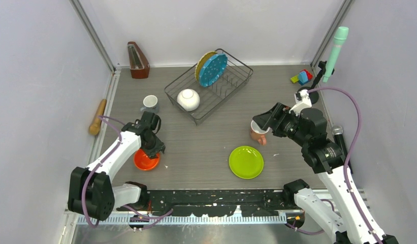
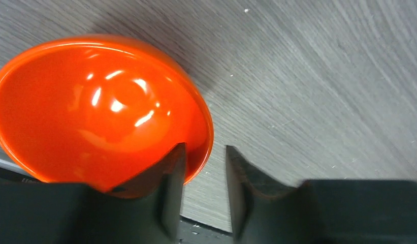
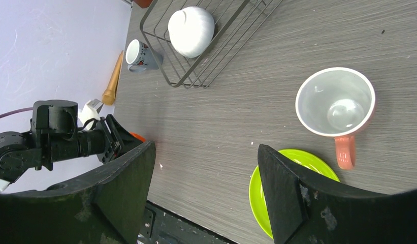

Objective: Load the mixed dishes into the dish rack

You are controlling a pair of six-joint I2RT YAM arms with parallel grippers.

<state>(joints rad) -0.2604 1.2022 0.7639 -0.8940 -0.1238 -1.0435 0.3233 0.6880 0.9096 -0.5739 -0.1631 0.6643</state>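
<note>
Only the left wrist view shows the grip. The left fingers [image 2: 170,193] are partly open and straddle the rim of the orange bowl [image 2: 94,112], one inside it and the other outside with a sliver of surface [image 2: 308,91] showing between it and the rim, so they are not clamped. From above, the arm covers that contact. There the bowl sits well in front of the dish rack [image 1: 182,107], off its left corner. The top view alone shows the teal-blue plate [image 1: 213,69] and yellow woven plate [image 1: 200,65] standing on edge at the rack's far end, with the white bowl [image 1: 188,99] upside down at its near end. The grey-blue mug [image 1: 150,103] stands just left of the rack. The right fingers [image 3: 287,193] are spread wide and hold nothing. They hover in front of the rack over the upright salmon-pink mug [image 3: 335,101], with the lime green plate [image 1: 246,162] in front of it.
</note>
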